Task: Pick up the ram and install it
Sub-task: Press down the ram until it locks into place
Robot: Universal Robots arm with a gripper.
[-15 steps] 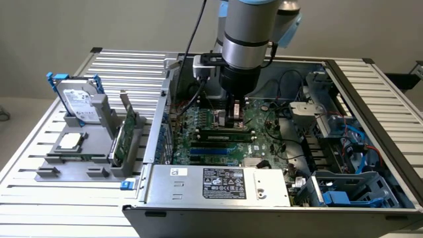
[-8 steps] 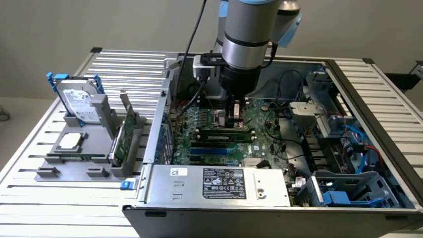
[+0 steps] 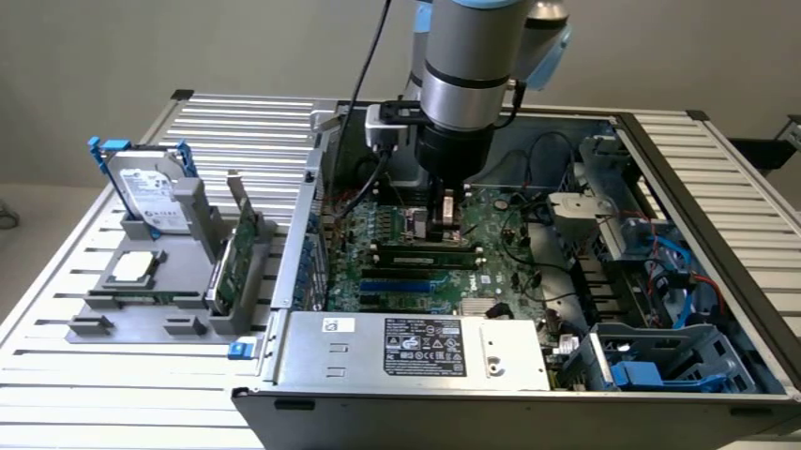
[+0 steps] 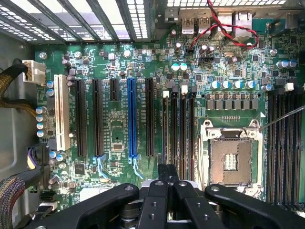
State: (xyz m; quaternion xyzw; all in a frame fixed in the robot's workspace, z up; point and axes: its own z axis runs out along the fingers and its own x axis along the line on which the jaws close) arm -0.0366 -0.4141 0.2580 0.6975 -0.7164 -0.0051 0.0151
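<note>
pincer (image 3: 447, 214): fingers pressed together, down inside the open case over the motherboard (image 3: 432, 267); in the wrist view its black jointed linkage (image 4: 167, 200) meets at a narrow tip above the slot bank. Can't make out anything clamped between the tips.
ram (image 3: 430, 254): long thin dark-green stick lying along the memory slots, just below the pincer tip in the exterior view. Looks seated in a slot, but can't confirm it's fully home. Can't pick it out with certainty in the wrist view.
memory slots (image 4: 178, 129): four long black plastic channels side by side, white latch tab at one end.
expansion slots (image 4: 132, 117): one bright blue, several black, one white at the end of the row.
cpu socket (image 4: 231, 160): square metal frame, bare contact grid, glossy.
motherboard: green PCB, dense with small silver-topped capacitors; edges cut off by the wrist view frame.
case (image 3: 414, 375): grey sheet-metal box, lid off; black labelled power supply (image 3: 426, 345) along the near wall, blue plastic drive bay (image 3: 651, 370) at the exterior view's right.
counter (image 3: 150, 394): ribbed aluminium slats.
fixture (image 3: 163, 300): grey plastic stand on the counter at the exterior view's left, holding a hard drive (image 3: 148, 192) upright and a green card (image 3: 240, 253) on edge; a square chip (image 3: 131, 269) lies flat on it.
</note>
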